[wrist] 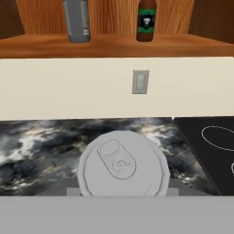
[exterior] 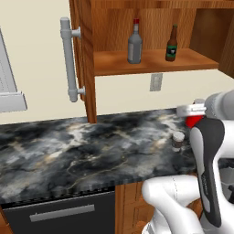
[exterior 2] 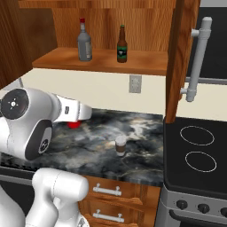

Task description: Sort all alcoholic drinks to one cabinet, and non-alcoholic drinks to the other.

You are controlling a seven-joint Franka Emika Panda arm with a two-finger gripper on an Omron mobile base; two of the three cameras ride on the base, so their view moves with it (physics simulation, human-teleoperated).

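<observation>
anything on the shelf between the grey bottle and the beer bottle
No, that stretch of the cabinet shelf is bare wood. The grey glass bottle and the beer bottle stand apart with nothing between them, as both base views show.

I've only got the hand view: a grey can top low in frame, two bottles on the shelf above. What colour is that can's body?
Observer: Red. The red can sits in the jaws, over the counter.
Operator: Any other drink left down there?
Observer: Yes, a brown cup with a pale lid stands on the counter, nearer the front edge.
Operator: What tops the grey bottle?
Observer: The grey bottle has a red cap.
</observation>
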